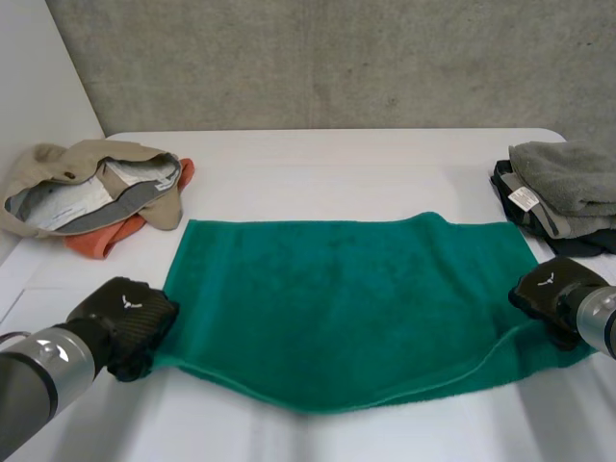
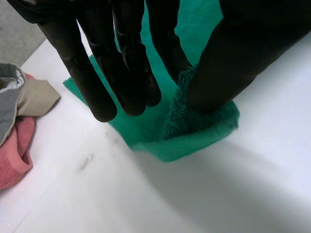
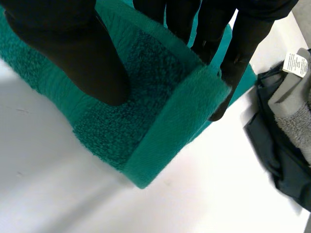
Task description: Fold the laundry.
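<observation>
A green towel (image 1: pixel 337 308) lies spread flat across the middle of the white table (image 1: pixel 318 164). My left hand (image 1: pixel 125 322) is at the towel's near left corner. In the left wrist view the thumb of the left hand (image 2: pixel 228 58) pinches the bunched corner of the towel (image 2: pixel 199 133) against a finger, and the other fingers hang straight. My right hand (image 1: pixel 553 294) is at the near right corner. There the right hand's (image 3: pixel 82 53) thumb presses on top of the towel (image 3: pixel 165 126) and its fingers curl under the raised hem.
A beige garment (image 1: pixel 87 178) lies over an orange cloth (image 1: pixel 101 241) at the table's far left. A folded grey towel (image 1: pixel 568 178) rests on a dark garment (image 1: pixel 597 241) at the far right, close to the right hand. Bare table runs along the front edge.
</observation>
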`<state>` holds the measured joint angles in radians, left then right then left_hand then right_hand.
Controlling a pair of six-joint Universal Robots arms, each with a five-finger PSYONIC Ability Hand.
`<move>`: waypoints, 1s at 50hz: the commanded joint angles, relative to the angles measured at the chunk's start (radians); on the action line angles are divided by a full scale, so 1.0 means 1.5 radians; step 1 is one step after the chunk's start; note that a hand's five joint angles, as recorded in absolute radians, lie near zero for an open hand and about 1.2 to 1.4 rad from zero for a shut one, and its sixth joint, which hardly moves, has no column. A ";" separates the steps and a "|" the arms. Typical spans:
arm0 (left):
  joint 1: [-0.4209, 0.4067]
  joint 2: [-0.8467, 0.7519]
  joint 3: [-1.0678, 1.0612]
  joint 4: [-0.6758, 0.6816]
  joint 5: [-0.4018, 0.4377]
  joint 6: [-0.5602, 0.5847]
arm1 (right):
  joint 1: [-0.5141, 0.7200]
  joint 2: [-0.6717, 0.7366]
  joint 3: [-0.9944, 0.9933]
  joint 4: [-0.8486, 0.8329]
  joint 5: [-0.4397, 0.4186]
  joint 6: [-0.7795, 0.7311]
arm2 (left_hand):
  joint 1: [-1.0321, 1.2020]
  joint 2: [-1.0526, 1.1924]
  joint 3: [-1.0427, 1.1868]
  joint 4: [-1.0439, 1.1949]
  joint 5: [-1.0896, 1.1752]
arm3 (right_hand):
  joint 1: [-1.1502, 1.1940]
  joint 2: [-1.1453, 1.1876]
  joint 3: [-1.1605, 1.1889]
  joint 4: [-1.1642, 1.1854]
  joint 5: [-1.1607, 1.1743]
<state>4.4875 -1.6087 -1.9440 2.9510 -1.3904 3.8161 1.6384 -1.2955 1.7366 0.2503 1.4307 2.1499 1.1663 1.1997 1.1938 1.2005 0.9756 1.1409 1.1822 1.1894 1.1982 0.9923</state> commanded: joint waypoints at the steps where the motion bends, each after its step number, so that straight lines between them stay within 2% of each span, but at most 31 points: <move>1: -0.013 -0.082 0.086 0.060 -0.011 -0.004 | 0.005 0.014 -0.050 -0.053 0.020 -0.027 | 0.153 0.131 0.135 0.130 0.164 | 0.170 0.143 0.138 0.132 0.153; 6: -0.029 -0.174 0.191 0.162 -0.032 -0.040 | 0.026 0.087 -0.135 -0.152 0.051 0.004 | 0.153 0.131 0.135 0.130 0.164 | 0.170 0.143 0.138 0.132 0.153; 10: -0.046 -0.288 0.320 0.227 -0.088 -0.072 | 0.037 0.162 -0.229 -0.187 0.080 0.051 | 0.153 0.131 0.135 0.130 0.164 | 0.170 0.143 0.138 0.132 0.153; 14: -0.067 -0.384 0.427 0.236 -0.116 -0.070 | 0.050 0.246 -0.330 -0.185 0.090 0.068 | 0.153 0.131 0.135 0.130 0.164 | 0.170 0.143 0.138 0.132 0.153; 22: -0.085 -0.533 0.598 0.286 -0.117 -0.070 | 0.079 0.385 -0.502 -0.193 0.096 0.076 | 0.153 0.131 0.135 0.130 0.164 | 0.170 0.143 0.138 0.132 0.153; 23: -0.088 -0.540 0.607 0.295 -0.117 -0.070 | 0.084 0.411 -0.535 -0.196 0.099 0.079 | 0.153 0.131 0.135 0.130 0.164 | -0.007 -0.035 -0.040 -0.046 -0.025; 25: -0.094 -0.557 0.623 0.315 -0.117 -0.072 | 0.090 0.434 -0.565 -0.199 0.112 0.083 | 0.153 0.131 0.135 0.130 0.164 | -0.527 -0.554 -0.559 -0.565 -0.544; 26: -0.104 -0.567 0.629 0.333 -0.116 -0.073 | 0.092 0.444 -0.579 -0.201 0.121 0.085 | -0.501 -0.524 -0.520 -0.524 -0.491 | -0.644 -0.672 -0.677 -0.682 -0.662; 27: -0.108 -0.570 0.629 0.341 -0.116 -0.071 | 0.097 0.457 -0.599 -0.200 0.143 0.092 | -0.661 -0.683 -0.680 -0.684 -0.650 | -0.644 -0.672 -0.677 -0.682 -0.662; 28: -0.110 -0.570 0.628 0.346 -0.117 -0.071 | 0.099 0.459 -0.604 -0.200 0.154 0.098 | -0.603 -0.625 -0.622 -0.626 -0.592 | -0.644 -0.672 -0.677 -0.682 -0.662; 30: -0.118 -0.570 0.626 0.349 -0.124 -0.075 | 0.106 0.451 -0.604 -0.196 0.176 0.114 | -0.661 -0.683 -0.680 -0.684 -0.650 | -0.644 -0.672 -0.677 -0.682 -0.662; 33: -0.128 -0.559 0.604 0.348 -0.124 -0.077 | 0.108 0.426 -0.583 -0.195 0.182 0.139 | -0.661 -0.683 -0.680 -0.684 -0.650 | -0.644 -0.672 -0.677 -0.682 -0.662; 37: -0.129 -0.464 0.512 0.350 -0.123 -0.080 | 0.101 0.345 -0.495 -0.193 0.173 0.189 | -0.661 -0.683 -0.680 -0.684 -0.650 | -0.644 -0.672 -0.677 -0.682 -0.662; 41: -0.127 -0.390 0.421 0.348 -0.122 -0.090 | 0.100 0.236 -0.369 -0.192 0.129 0.215 | -0.661 -0.683 -0.680 -0.684 -0.650 | -0.644 -0.672 -0.677 -0.682 -0.662; 43: -0.127 -0.363 0.385 0.348 -0.120 -0.097 | 0.090 0.180 -0.301 -0.183 0.085 0.218 | -0.661 -0.683 -0.680 -0.684 -0.650 | -0.642 -0.669 -0.674 -0.680 -0.659; 45: -0.125 -0.322 0.330 0.352 -0.117 -0.112 | 0.054 0.140 -0.236 -0.168 0.036 0.220 | -0.661 -0.683 -0.680 -0.684 -0.650 | -0.523 -0.550 -0.555 -0.561 -0.540; 48: -0.121 -0.278 0.268 0.361 -0.112 -0.133 | 0.008 0.113 -0.176 -0.157 -0.011 0.217 | -0.661 -0.683 -0.680 -0.684 -0.650 | -0.452 -0.479 -0.484 -0.490 -0.469; 50: -0.119 -0.264 0.246 0.366 -0.112 -0.140 | -0.026 0.103 -0.122 -0.162 -0.046 0.212 | -0.661 -0.683 -0.680 -0.684 -0.650 | -0.330 -0.358 -0.363 -0.369 -0.348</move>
<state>4.2978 -2.1277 -1.4000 3.4797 -1.5675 3.6576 1.7358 -1.0332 1.3145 -0.0132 1.5341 2.4793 0.1897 0.2075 0.2131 0.2027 0.0453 0.3559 0.3559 0.3555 0.3561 0.1878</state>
